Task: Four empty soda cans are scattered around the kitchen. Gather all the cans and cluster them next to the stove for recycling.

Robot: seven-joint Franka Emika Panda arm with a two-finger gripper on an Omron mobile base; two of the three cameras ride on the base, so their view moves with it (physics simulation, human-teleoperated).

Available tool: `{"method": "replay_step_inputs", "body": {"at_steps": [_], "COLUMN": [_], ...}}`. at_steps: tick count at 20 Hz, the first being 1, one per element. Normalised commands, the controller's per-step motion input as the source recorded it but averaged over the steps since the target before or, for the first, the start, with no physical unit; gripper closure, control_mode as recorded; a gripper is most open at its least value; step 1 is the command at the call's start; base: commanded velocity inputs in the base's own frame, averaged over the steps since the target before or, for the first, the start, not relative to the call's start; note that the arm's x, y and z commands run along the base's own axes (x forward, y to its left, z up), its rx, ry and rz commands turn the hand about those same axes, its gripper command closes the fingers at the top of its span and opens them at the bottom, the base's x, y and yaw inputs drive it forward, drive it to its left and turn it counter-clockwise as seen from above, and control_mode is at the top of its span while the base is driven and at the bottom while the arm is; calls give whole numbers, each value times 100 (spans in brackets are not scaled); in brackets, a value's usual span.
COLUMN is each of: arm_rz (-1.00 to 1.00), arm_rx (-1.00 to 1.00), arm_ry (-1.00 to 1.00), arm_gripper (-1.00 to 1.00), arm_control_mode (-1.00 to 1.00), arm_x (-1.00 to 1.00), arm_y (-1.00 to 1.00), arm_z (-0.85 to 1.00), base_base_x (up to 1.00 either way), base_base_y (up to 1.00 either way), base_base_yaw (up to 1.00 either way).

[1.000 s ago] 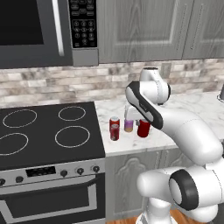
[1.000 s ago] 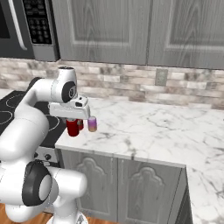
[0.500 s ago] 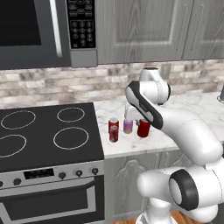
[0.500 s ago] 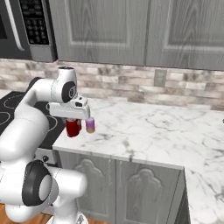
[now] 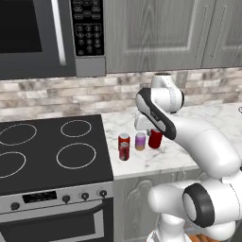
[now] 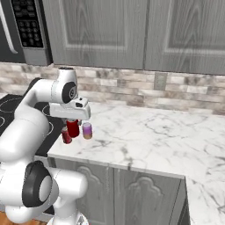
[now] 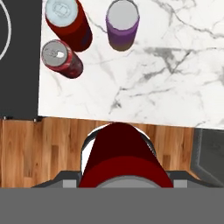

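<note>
My gripper (image 5: 155,131) is shut on a red soda can (image 5: 155,138), held upright over the floor in front of the marble counter (image 5: 160,160). My fingers show on both sides of the held soda can (image 7: 119,158) in the hand view. Two more red soda cans (image 5: 124,139) (image 5: 124,151) stand close together beside the stove (image 5: 47,151), left of the held one. From above they show as a larger soda can (image 7: 65,19) and a smaller soda can (image 7: 61,58) next to the black cooktop (image 7: 17,57). In the right base view the held soda can (image 6: 73,128) hangs under my gripper (image 6: 73,121).
A purple can (image 5: 140,141) (image 7: 123,24) (image 6: 87,130) stands between the red pair and the held can. A microwave (image 5: 42,38) hangs over the stove. Grey cabinets (image 6: 132,30) and a stone backsplash (image 6: 184,90) line the back. The counter's front edge (image 7: 113,118) drops to wood floor.
My base has moved closer to the counter. The held can stays in my shut gripper.
</note>
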Motion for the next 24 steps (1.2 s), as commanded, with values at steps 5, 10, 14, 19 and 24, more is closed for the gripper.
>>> {"method": "replay_step_inputs", "body": {"at_steps": [5, 10, 14, 19, 24], "arm_rz": [0, 0, 0, 0, 0], "arm_rx": [0, 0, 0, 1, 1], "arm_ry": [0, 0, 0, 1, 0], "arm_gripper": [100, 100, 100, 100, 100], "arm_control_mode": [100, 100, 100, -100, -100], "arm_x": [0, 0, 0, 8, 10], "arm_y": [0, 0, 0, -6, -12], "arm_z": [0, 0, 0, -12, -37], "base_base_x": [32, 31, 32, 16, 0], "base_base_y": [-23, -22, -20, -10, 0], "base_base_yaw": [0, 0, 0, 0, 0]}}
